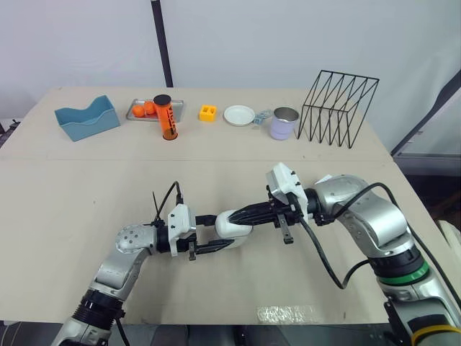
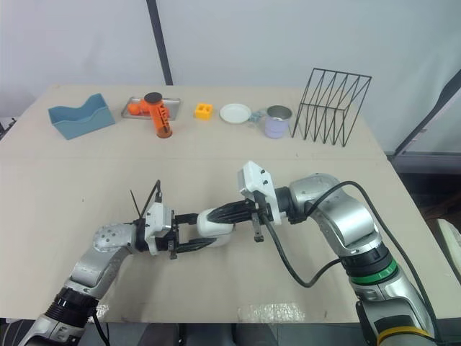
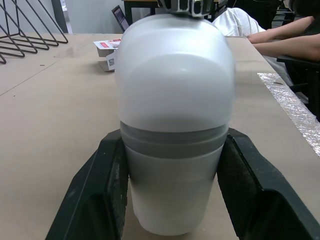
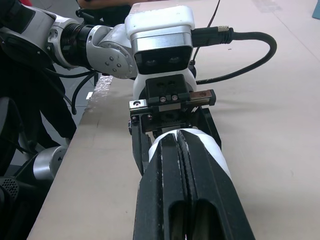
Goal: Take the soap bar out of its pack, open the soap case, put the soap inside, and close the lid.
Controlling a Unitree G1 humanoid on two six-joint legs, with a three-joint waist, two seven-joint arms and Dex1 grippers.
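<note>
The white soap case (image 1: 235, 225) is held just above the table's front middle, its lid down. My left gripper (image 1: 220, 231) is shut on it from the left, a black finger (image 3: 100, 190) pressing each side of the lower shell (image 3: 172, 200). My right gripper (image 4: 178, 136) reaches in from the right, its two fingers (image 1: 256, 213) pressed together and lying along the top of the case. A small red and white soap pack (image 3: 107, 52) lies on the table beyond the case, near the right arm.
Along the far edge stand a blue tray (image 1: 87, 117), a metal tray (image 1: 138, 110) with an orange bottle (image 1: 168, 119), a yellow block (image 1: 208, 112), a white plate (image 1: 239, 114), a mug (image 1: 284, 124) and a black wire rack (image 1: 338, 108). A person's arm (image 3: 285, 42) rests off to one side.
</note>
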